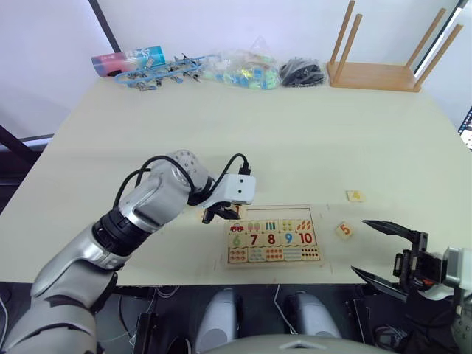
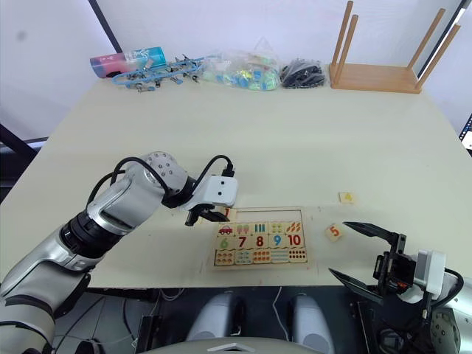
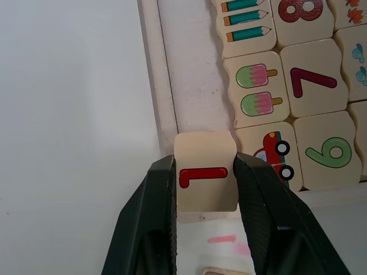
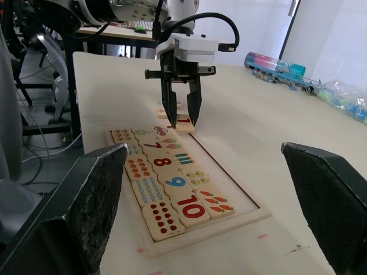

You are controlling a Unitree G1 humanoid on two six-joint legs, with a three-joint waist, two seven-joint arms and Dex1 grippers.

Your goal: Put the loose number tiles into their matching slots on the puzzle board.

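Note:
The puzzle board (image 1: 295, 213) lies near the table's front edge; its top row of slots (image 3: 189, 86) is bare, and picture, 6-10 and dot tiles fill the rows below. My left gripper (image 1: 220, 214) is shut on the number tile with a red 1 (image 3: 205, 177), held just over the board's top left corner. A 5 tile (image 1: 344, 230) lies loose right of the board, and a yellow 4 tile (image 1: 355, 195) lies a little farther back. Another tile (image 4: 162, 113) lies on the table behind the left gripper. My right gripper (image 1: 380, 251) hangs open off the table's front right edge.
A wooden stand with slanting dowels (image 1: 376, 74) sits at the back right. Along the back edge are a black bundle (image 1: 302, 72), a clear bag of coloured pieces (image 1: 243, 70), blue clips (image 1: 158, 74) and a blue tube (image 1: 125, 59).

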